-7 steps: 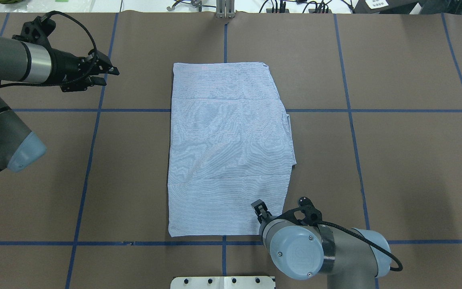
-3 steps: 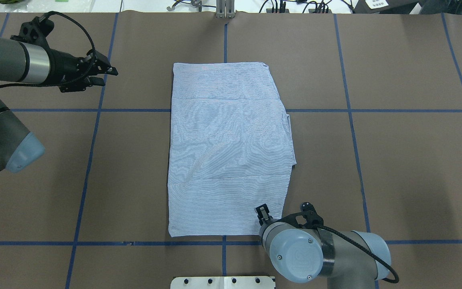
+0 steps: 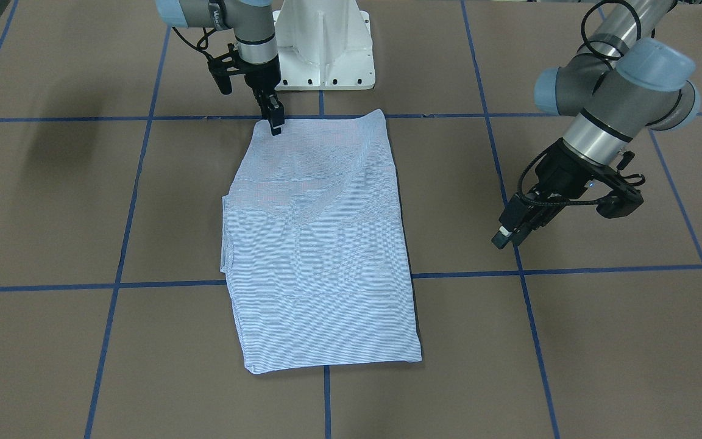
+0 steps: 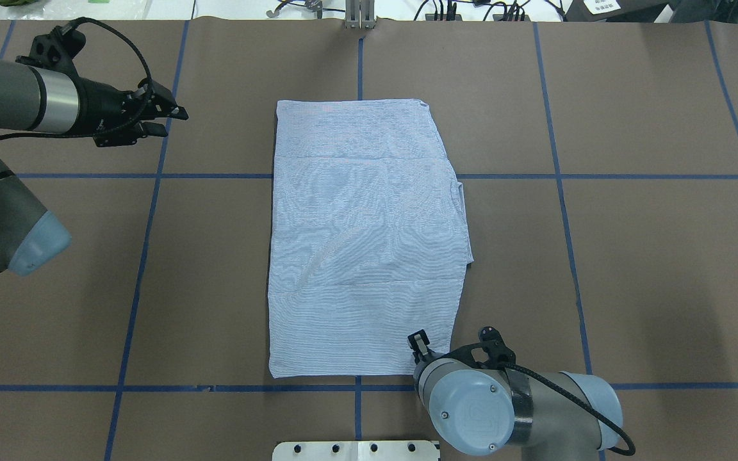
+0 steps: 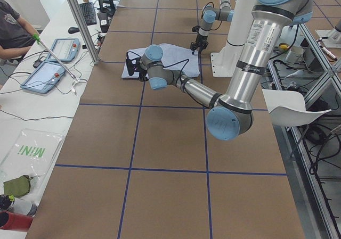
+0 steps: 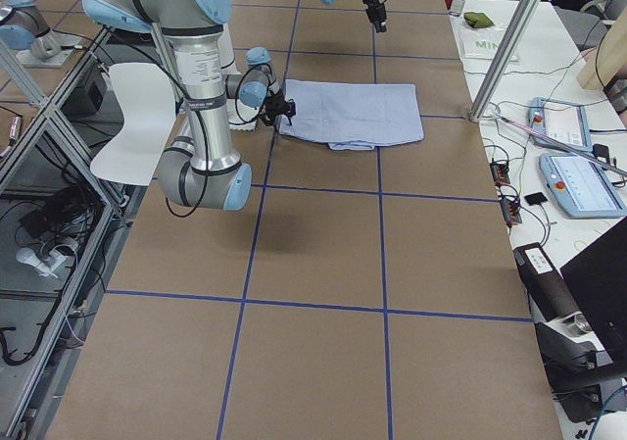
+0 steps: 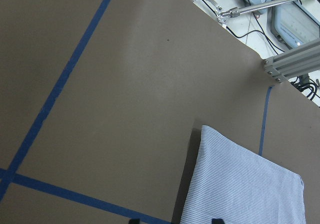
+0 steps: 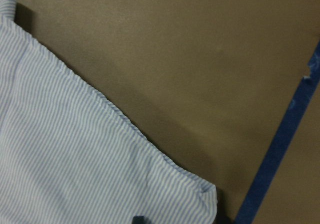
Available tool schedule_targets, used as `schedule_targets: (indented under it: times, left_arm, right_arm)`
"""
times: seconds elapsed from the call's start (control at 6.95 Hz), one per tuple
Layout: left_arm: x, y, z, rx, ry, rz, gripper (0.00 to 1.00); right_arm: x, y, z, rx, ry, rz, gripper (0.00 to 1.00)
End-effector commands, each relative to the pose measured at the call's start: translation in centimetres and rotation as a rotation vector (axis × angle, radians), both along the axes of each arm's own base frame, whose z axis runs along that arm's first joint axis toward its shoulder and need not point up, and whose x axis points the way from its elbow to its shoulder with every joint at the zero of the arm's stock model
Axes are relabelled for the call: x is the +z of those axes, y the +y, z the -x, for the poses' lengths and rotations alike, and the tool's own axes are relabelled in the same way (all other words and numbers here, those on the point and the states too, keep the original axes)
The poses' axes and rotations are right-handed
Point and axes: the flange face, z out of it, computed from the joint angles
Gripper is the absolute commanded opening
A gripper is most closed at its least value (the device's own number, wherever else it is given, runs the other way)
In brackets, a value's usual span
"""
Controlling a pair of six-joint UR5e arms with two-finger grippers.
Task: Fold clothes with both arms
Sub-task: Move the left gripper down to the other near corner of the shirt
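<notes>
Folded light blue-and-white pinstriped shirt (image 4: 362, 237) lies flat, long axis robot-to-far side; black R gripper (image 4: 418, 341), jaws apart, at its near corner; black L gripper (image 4: 175, 123), jaws apart, well aside.

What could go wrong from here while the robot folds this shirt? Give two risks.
1. The right gripper is open and straddles only the very corner of the shirt. If it closes there, it might pinch just the top layer and peel the fold apart.
2. The left gripper hangs over bare table, apart from the shirt. Lifted from one corner, it may drag askew.
</notes>
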Motion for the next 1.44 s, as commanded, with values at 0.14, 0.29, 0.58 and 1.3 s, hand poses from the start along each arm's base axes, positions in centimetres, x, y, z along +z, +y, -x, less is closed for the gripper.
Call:
schedule_targets:
  times: [0.14,0.29,0.58,1.3]
  left_arm:
    - [-0.1,0.0,0.0,0.0,0.001,-0.001,0.57]
    - [0.0,0.2,0.2,0.0,-0.001,0.0,0.57]
    - [0.2,0.7,0.4,0.0,-0.001,0.001,0.57]
    - [-2.3,16.3,-7.6,-0.057,0.204,0.291,0.57]
  right_arm:
    - [-0.1,-0.8,-0.3,0.004,-0.001,-0.003,0.0]
    - [-0.2,-1.0,-0.5,0.003,-0.003,-0.004,0.0]
    - [-2.0,-1.1,-2.0,0.008,-0.038,-0.007,0.0]
    - [-2.1,-1.1,-2.4,0.01,-0.044,-0.006,0.0]
